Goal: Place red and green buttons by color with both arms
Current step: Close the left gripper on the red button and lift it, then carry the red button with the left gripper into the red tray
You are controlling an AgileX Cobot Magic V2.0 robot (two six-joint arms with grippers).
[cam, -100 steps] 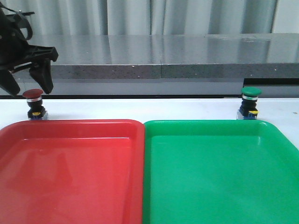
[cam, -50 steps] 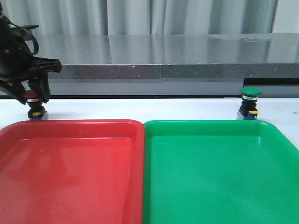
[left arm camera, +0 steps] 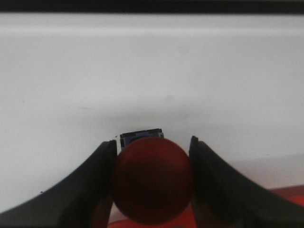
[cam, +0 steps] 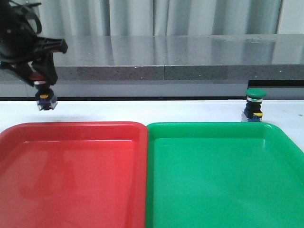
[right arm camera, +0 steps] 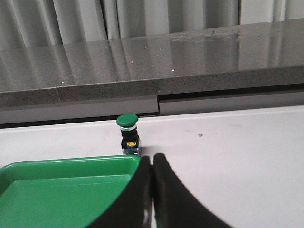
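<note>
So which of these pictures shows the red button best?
The left wrist view: the red button fills the middle, its dark-red cap clamped between the left gripper's fingers. The front view shows it small and partly hidden by the gripper, lifted off the table. The right wrist view doesn't show it.

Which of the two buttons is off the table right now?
The red button: the left gripper is shut on its cap, holding it above the table behind the red tray. The green button stands untouched on the table.
</note>
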